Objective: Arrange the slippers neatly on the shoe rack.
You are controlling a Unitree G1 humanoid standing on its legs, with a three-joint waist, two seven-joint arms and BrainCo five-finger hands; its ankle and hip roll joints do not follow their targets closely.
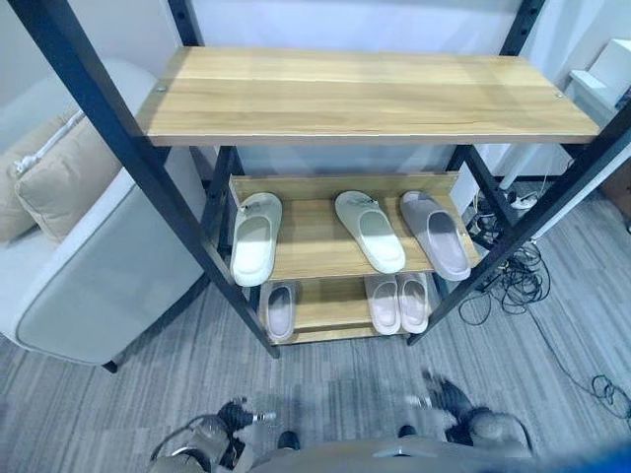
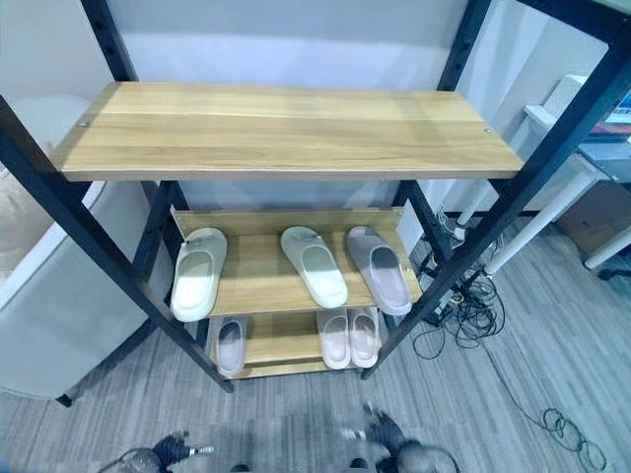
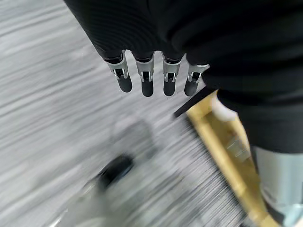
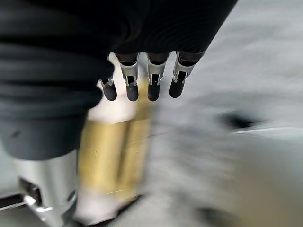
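Below, my left hand (image 3: 147, 78) and right hand (image 4: 142, 82) hang low over the grey floor (image 1: 325, 394) before the shoe rack (image 1: 365, 99), fingers straight and relaxed, holding nothing. On the middle shelf (image 1: 306, 236) lie a pale green slipper (image 1: 255, 238) at its left, a second pale green slipper (image 1: 370, 230) near centre, and a grey slipper (image 1: 435, 234) just beside it. On the bottom shelf (image 1: 325, 305) rest one pinkish slipper (image 1: 280, 309) at left and a pinkish pair (image 1: 398, 302) side by side at right.
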